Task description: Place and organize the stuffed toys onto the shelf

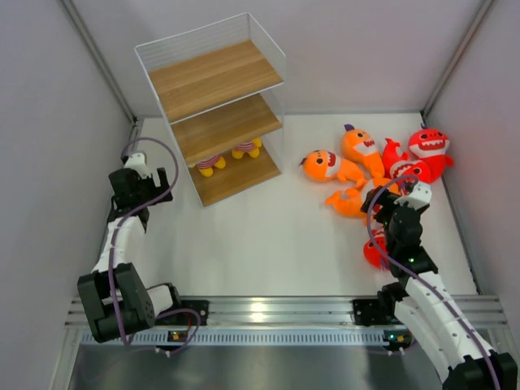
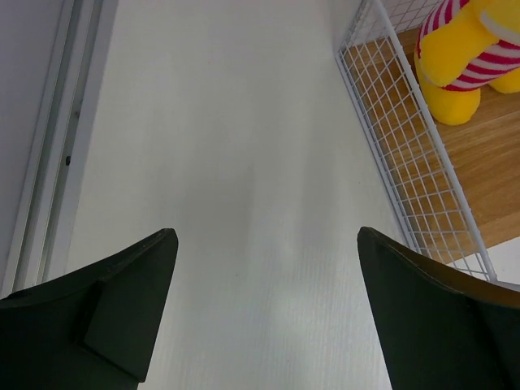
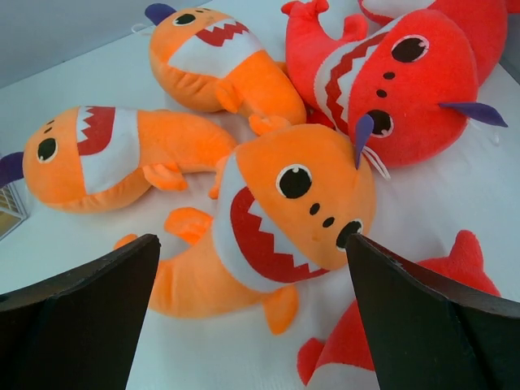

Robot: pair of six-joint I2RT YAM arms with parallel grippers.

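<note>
Six plush sharks lie in a heap at the right of the table. The three orange ones are one near the middle (image 1: pixel 329 166), one behind it (image 1: pixel 361 146) and one in front (image 1: pixel 348 201). Two red ones (image 1: pixel 429 146) (image 1: pixel 404 168) lie at the back right, and a third red one (image 1: pixel 374 252) lies partly under my right arm. My right gripper (image 1: pixel 380 203) is open and empty, hovering over the front orange shark (image 3: pixel 276 219), with its jaws either side of the shark's head. My left gripper (image 1: pixel 145 180) is open and empty over bare table, left of the shelf (image 1: pixel 215 77).
Two yellow-footed pink-striped figures (image 1: pixel 211 162) (image 1: pixel 246 148) stand on the shelf's bottom board; one also shows in the left wrist view (image 2: pixel 467 57), behind the wire side (image 2: pixel 406 154). White enclosure walls close in the table on the left, back and right.
</note>
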